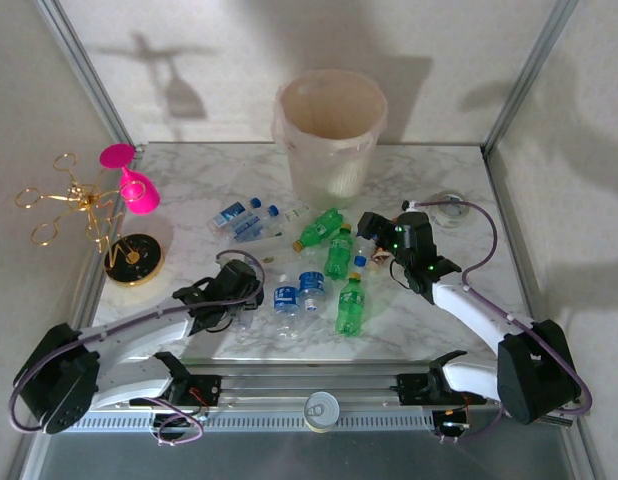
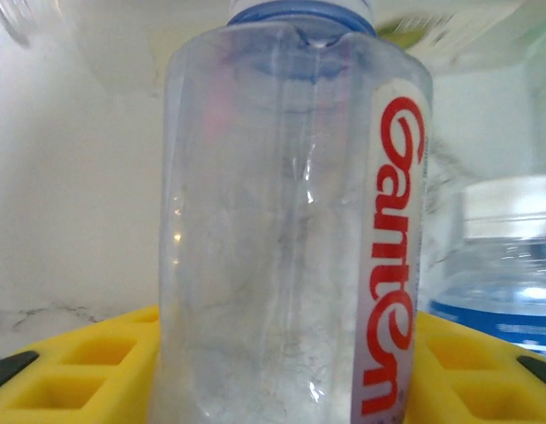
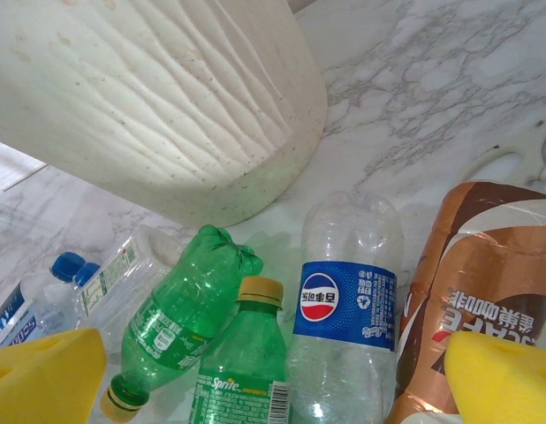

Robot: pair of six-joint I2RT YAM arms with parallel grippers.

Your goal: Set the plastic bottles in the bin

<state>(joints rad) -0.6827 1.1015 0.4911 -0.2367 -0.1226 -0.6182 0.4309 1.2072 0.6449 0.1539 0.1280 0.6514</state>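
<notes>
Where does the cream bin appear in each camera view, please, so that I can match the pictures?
Top external: the bin stands far centre on the marbled table.
Left wrist: a clear bottle stands close before the lens, between yellow fingers.
Right wrist: the bin takes the upper left, above the green bottles.
Shared landmark: the marbled table, under everything.

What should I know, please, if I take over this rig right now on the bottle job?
Left gripper: closing on a clear bottle, seemingly not yet lifted.
Right gripper: open, above the bottles lying in front of the bin.
Done: no bottle seen in the bin, though its bottom is hidden.
Left to do: lift and bin the clear bottle, then all the rest.
</notes>
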